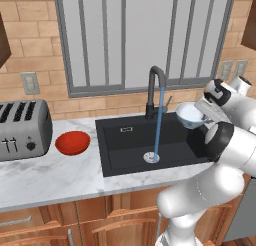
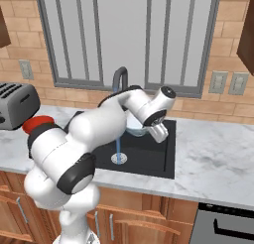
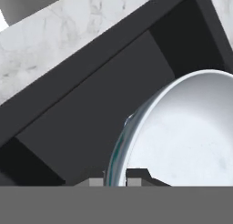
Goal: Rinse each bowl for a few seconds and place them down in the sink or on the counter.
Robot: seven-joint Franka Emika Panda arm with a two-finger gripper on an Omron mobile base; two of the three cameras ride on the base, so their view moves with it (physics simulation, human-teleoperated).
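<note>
While water runs from the faucet (image 1: 156, 82), your gripper (image 3: 114, 181) is clenched on the pale bowl's (image 1: 189, 114) rim, over the sink (image 1: 125, 145); red bowl (image 1: 72, 142) sits far off on the counter (image 1: 55, 177).

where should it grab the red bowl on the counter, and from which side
Take the red bowl by its rim, coming straight down from above with one finger inside and one outside. It sits upright and shallow on the counter, so the thin rim is the only edge to pinch. Use the sink-side rim, since the toaster crowds the other.
</note>
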